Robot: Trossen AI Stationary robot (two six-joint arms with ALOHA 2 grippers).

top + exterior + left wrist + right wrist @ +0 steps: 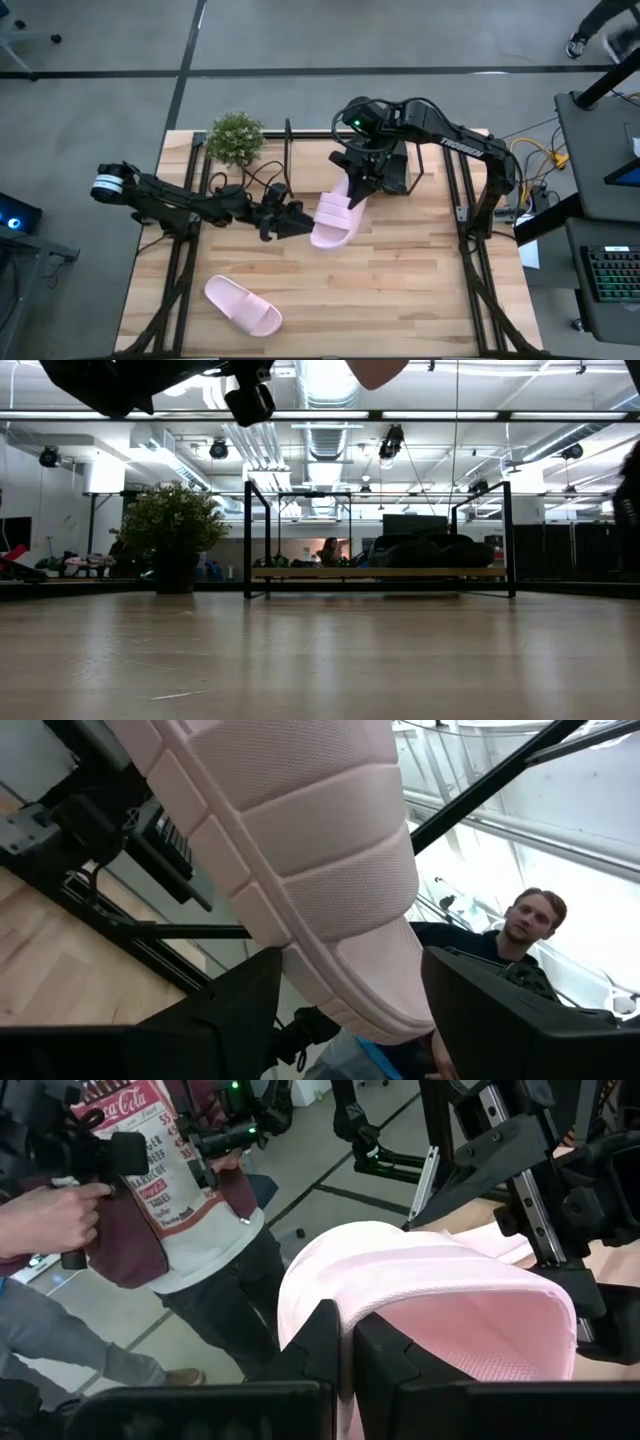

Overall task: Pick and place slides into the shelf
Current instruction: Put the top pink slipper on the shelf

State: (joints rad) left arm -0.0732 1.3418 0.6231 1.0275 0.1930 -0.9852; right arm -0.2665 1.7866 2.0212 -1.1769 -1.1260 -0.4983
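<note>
Pink slide in mid-air, between both arms.
My right jaws are clamped on the slide strap; left jaws are apart around its end. Shelf is just behind; I'd carry it level and clear the rail.

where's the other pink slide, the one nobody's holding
In the high view the loose pink slide lies flat on the table's near-left part, alone, well in front of the left arm and away from the shelf.
</note>
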